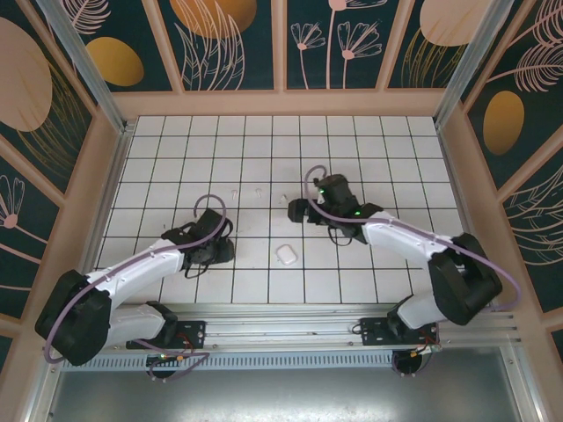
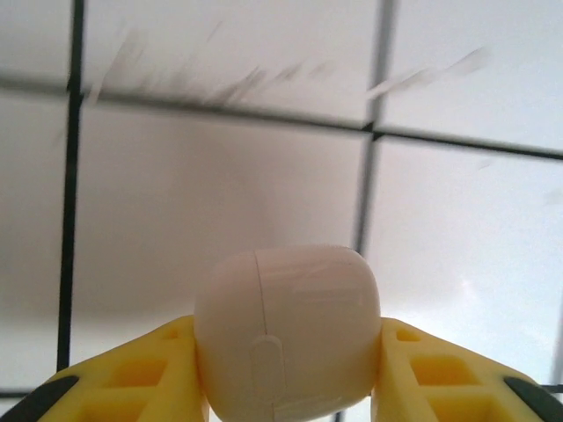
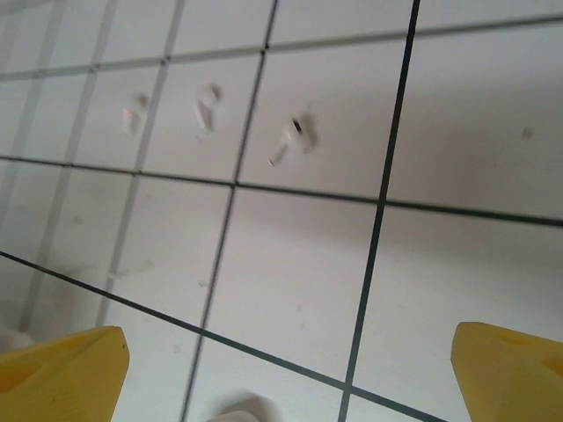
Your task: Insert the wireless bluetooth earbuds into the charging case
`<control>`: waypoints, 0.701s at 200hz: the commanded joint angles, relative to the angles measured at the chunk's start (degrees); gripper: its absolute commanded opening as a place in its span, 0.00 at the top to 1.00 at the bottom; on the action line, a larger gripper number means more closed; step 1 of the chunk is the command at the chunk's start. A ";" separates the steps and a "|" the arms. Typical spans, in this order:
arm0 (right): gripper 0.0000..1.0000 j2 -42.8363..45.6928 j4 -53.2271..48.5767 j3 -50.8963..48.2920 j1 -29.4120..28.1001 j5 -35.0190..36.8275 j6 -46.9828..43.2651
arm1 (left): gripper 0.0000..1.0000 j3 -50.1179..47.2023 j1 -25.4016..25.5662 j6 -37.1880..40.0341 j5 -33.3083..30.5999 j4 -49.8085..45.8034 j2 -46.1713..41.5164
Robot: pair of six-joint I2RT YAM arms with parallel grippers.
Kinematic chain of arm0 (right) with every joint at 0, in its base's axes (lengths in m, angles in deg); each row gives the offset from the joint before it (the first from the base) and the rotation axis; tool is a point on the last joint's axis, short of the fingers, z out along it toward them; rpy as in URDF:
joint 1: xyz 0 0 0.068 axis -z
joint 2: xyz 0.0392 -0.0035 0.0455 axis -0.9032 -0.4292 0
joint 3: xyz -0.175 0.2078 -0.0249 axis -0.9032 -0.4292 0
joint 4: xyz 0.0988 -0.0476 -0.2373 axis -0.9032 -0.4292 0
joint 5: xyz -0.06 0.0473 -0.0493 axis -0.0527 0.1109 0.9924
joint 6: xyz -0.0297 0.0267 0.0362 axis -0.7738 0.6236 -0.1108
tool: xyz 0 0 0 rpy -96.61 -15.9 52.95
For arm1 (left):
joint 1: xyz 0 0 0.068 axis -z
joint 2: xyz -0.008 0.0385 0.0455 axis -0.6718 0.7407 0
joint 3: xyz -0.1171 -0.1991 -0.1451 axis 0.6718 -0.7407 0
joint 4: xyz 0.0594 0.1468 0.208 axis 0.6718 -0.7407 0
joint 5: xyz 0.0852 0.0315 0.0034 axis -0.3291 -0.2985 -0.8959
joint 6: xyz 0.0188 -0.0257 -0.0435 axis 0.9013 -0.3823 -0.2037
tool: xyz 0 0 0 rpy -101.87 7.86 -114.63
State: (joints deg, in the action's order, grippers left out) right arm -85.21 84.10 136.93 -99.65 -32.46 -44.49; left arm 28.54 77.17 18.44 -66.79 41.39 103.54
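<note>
In the left wrist view a white rounded charging case (image 2: 290,325), lid closed, sits squeezed between my left gripper's (image 2: 288,374) yellow fingers (image 2: 132,378). From above, that left gripper (image 1: 211,250) is low over the tiles at the left. A second white case (image 1: 286,255) lies on a tile near the middle front. Three tiny white earbuds (image 1: 235,192) (image 1: 257,190) (image 1: 281,200) lie in a row on the tiles. My right gripper (image 1: 302,209) hovers just right of the nearest earbud (image 3: 295,141), and the other two (image 3: 207,105) (image 3: 132,114) lie beyond. The right gripper (image 3: 290,360) is open wide and holds nothing.
The white tiled floor (image 1: 369,158) is boxed in by wooden walls (image 1: 290,101) on three sides, with metal rails along the near edge. A blurred white rounded object (image 3: 237,411) shows at the bottom edge of the right wrist view; I cannot tell what it is.
</note>
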 commanded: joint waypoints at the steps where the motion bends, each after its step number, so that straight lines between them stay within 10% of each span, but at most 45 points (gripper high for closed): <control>1: 0.06 6.59 -1.83 0.54 3.36 -9.97 -3.12 | 0.70 6.56 0.41 11.37 1.33 2.49 0.66; 72: 0.09 10.88 -21.02 13.18 7.54 -23.33 -11.24 | 0.79 20.22 0.41 37.35 6.99 9.36 2.50; 140: 0.29 10.20 -16.57 15.95 7.31 -38.49 -7.50 | 0.78 21.86 0.42 54.77 19.84 12.72 -2.01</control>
State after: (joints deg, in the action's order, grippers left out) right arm -74.37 65.63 150.29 -92.31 -63.35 -53.60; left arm 48.80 77.17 64.12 -53.30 52.15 103.76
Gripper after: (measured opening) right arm 0.745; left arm 0.390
